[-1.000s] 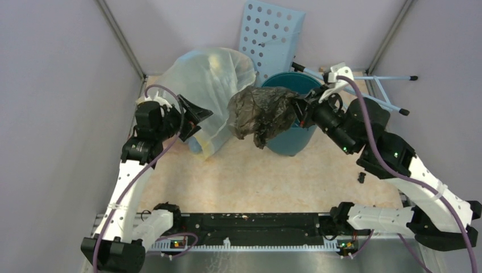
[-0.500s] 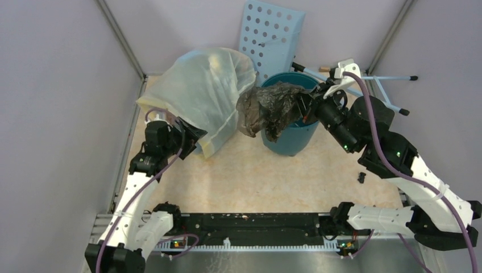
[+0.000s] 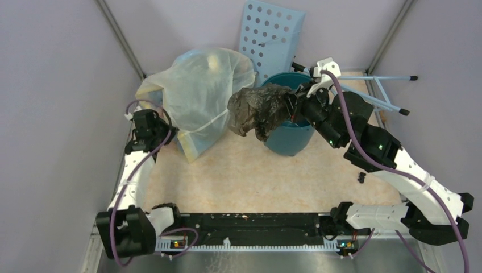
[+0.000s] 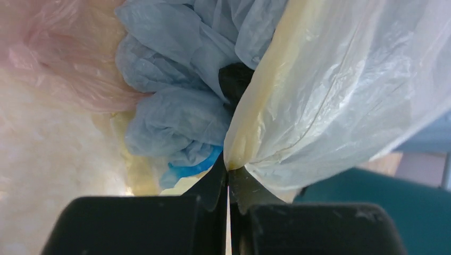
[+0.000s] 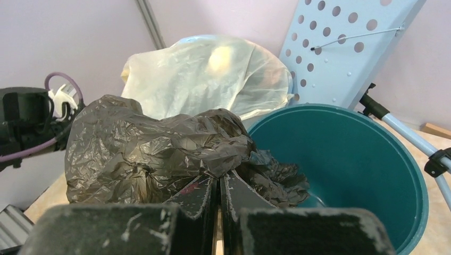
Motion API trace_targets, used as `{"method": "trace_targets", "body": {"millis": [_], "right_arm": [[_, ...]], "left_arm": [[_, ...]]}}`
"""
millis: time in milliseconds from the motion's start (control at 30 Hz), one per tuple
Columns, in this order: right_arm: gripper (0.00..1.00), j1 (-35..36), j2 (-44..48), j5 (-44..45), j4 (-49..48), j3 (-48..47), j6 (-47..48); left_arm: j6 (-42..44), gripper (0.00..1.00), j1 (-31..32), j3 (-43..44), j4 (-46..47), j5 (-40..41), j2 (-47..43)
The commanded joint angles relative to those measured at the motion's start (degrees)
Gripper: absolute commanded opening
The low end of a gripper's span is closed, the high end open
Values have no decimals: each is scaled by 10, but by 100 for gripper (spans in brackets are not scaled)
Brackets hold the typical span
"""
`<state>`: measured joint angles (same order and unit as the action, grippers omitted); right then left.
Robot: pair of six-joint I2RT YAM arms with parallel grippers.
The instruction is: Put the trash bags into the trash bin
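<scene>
the right gripper [image 5: 218, 178] was clamped on a bunched part of the dark bag [image 3: 258, 108], holding it up at the rim of the green bin [image 3: 291, 141]. in the wrist view a small crumpled tail of the bag hung inside the bin's mouth. most of it ballooned out past the left side of the rim, above the table [image 3: 256, 176] and close against the big pale bag [image 3: 204, 91]. so the job looked roughly half done: the bag was lifted and at the bin, but not yet dropped in. what was left, i'd judge, was to carry the bulk over the opening, push it down and let go. the left gripper [image 4: 228, 178] was pinched shut on a fold of the big pale bag, well apart from the bin, beside some crumpled blue plastic [image 4: 170, 111].
</scene>
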<state>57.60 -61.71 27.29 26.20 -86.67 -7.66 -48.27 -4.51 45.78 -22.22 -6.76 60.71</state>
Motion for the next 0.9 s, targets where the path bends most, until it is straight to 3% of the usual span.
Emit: {"method": "trace_targets", "body": {"millis": [0, 200, 267, 333, 467, 533, 700, 867], "right_arm": [[0, 1, 11, -3, -4, 2, -26], [0, 2, 6, -62, 17, -1, -68], [0, 1, 2, -98, 29, -2, -82], [0, 1, 1, -118, 40, -1, -94], [0, 1, 8, -136, 42, 12, -94], [0, 1, 12, -126, 43, 15, -96], [0, 1, 24, -128, 40, 39, -90], [0, 1, 27, -199, 56, 97, -118]], "left_arm": [[39, 0, -34, 52, 63, 18, 58], [52, 2, -40, 163, 45, 23, 170], [64, 14, -41, 197, 10, 16, 194], [66, 36, -40, 213, -23, 9, 194], [50, 76, -40, 176, -50, 19, 128], [38, 87, -41, 153, -58, 21, 82], [-34, 95, -35, 102, -111, -19, -31], [-54, 95, 2, 82, -124, -46, -106]]}}
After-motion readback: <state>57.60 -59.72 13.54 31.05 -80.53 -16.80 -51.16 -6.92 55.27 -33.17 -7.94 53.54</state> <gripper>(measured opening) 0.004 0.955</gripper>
